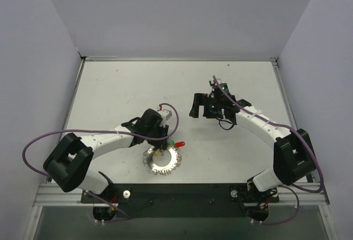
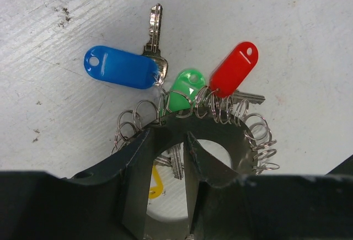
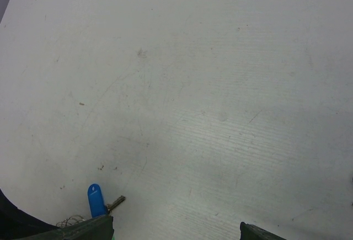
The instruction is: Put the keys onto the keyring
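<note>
The keyring (image 2: 251, 140), a large metal ring edged with small wire loops, lies flat near the table's front (image 1: 164, 160). A blue-headed key (image 2: 118, 68), a green one (image 2: 186, 88) and a red one (image 2: 234, 69) hang from its far rim. A yellow one (image 2: 156, 185) shows through the hole. My left gripper (image 2: 168, 132) stands over the far rim with its jaws narrowly apart. My right gripper (image 1: 199, 105) is open and empty above bare table; its view shows the blue key (image 3: 95, 200).
White walls (image 1: 176, 14) close in the table on the left, back and right. The left arm's purple cable (image 1: 83, 134) loops over the table's left side. The right arm reaches in from the front right.
</note>
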